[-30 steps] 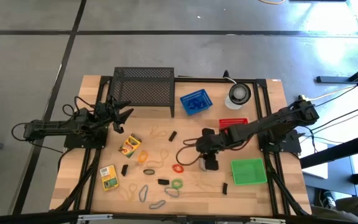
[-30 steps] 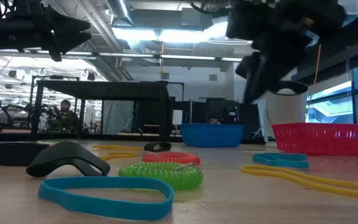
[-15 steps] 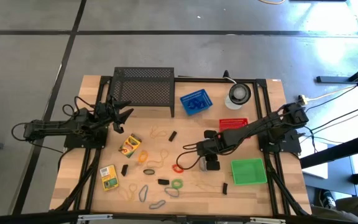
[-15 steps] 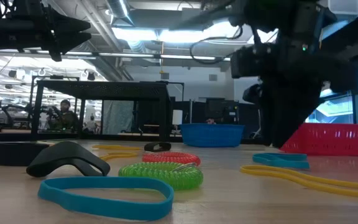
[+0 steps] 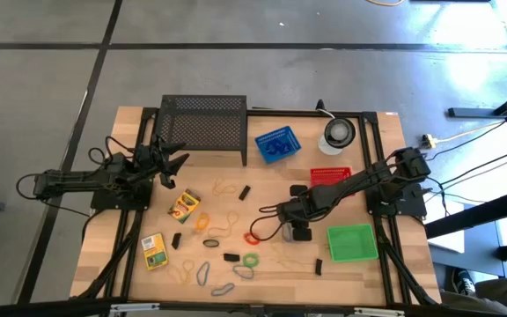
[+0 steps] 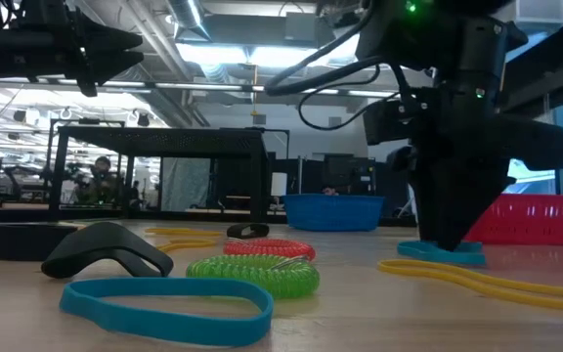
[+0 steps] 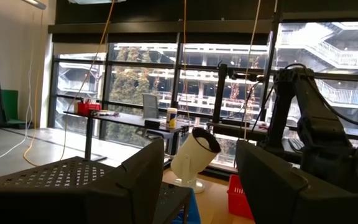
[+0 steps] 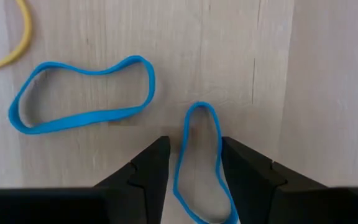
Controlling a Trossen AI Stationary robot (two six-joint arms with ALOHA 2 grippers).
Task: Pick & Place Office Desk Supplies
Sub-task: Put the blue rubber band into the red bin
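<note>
My right gripper [image 8: 194, 144] points down, open, low over the middle of the table [image 5: 297, 231]. A small blue rubber band [image 8: 199, 163] lies flat on the wood between its two fingers, and I cannot tell whether they touch it. A second blue band [image 8: 82, 93] and a yellow one [image 8: 11, 37] lie beside it. In the low view the fingertips [image 6: 450, 244] hang just over the blue band [image 6: 443, 252]. Two crayon boxes [image 5: 184, 206] [image 5: 153, 250], loose bands and black clips [image 5: 231, 257] lie to the left. My left gripper [image 5: 172, 163] waits open at the table's left, raised.
A black mesh rack [image 5: 203, 123] stands at the far edge, with a blue basket [image 5: 276, 146] and a round white-and-dark cylinder [image 5: 337, 134] beside it. A red basket [image 5: 331, 173] and a green tray [image 5: 352, 243] flank my right arm. Red [image 5: 252, 238] and green [image 5: 251, 261] coil bands lie nearby.
My right gripper has come down toward the table and tipped to point more steeply down, ending just above the blue band. The gap between its fingers looks unchanged. The bands have not moved.
</note>
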